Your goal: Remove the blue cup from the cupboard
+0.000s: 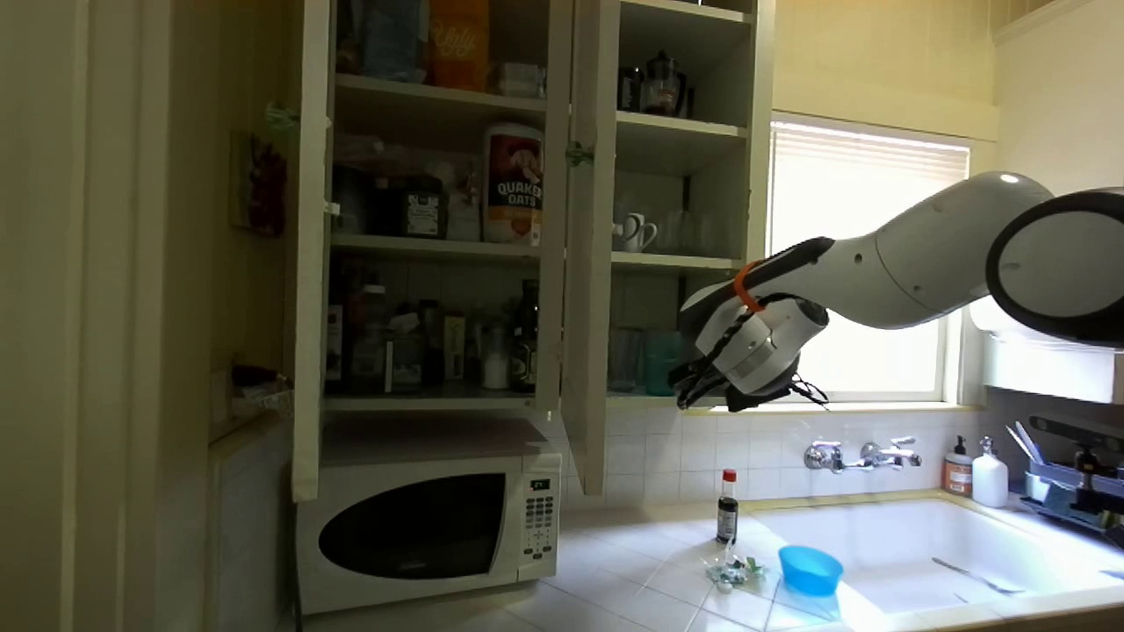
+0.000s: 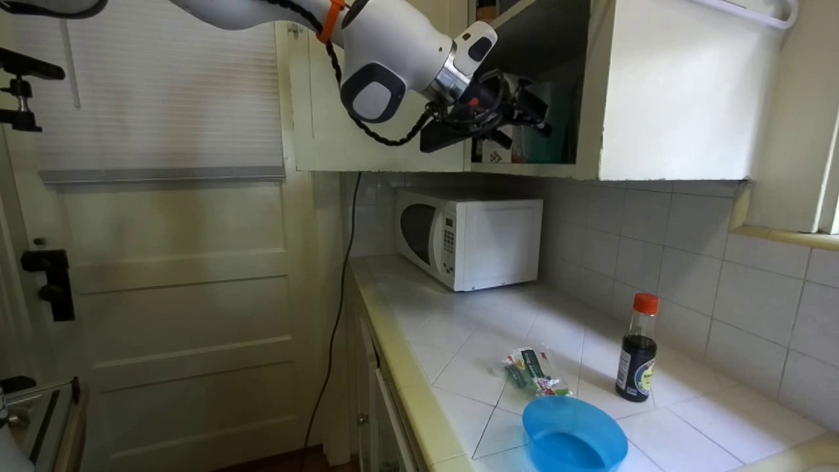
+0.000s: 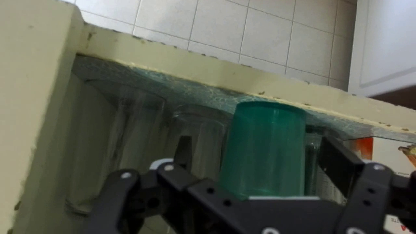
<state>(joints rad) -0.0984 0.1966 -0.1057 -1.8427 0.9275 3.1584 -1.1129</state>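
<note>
Low in the cupboard [image 1: 587, 351], just behind its front lip [image 3: 208, 69], stands the blue cup [image 3: 267, 149]; places below run from it. Mouth up or down: can't tell. Clear glasses [image 3: 208, 143] crowd close on one side of the cup; on its opposite side a dim glass jar [image 3: 312, 156], then a printed box [image 3: 395, 156].

Risks, my reading: a finger going in off-centre could shove the glass beside the cup, or trap it with the cup on closing. Same for the jar, its gap to the cup looking narrow. Dragged straight out without a lift, the cup may catch its foot on the lip before it and tip toward the counter [image 2: 577, 341] below.

Tool: gripper [image 3: 256, 143] spread wider than the cup, nothing held. Wrist view puts the cup between the fingers, one crossing in front of the nearest glass. No contact seen; depth hard to judge.
</note>
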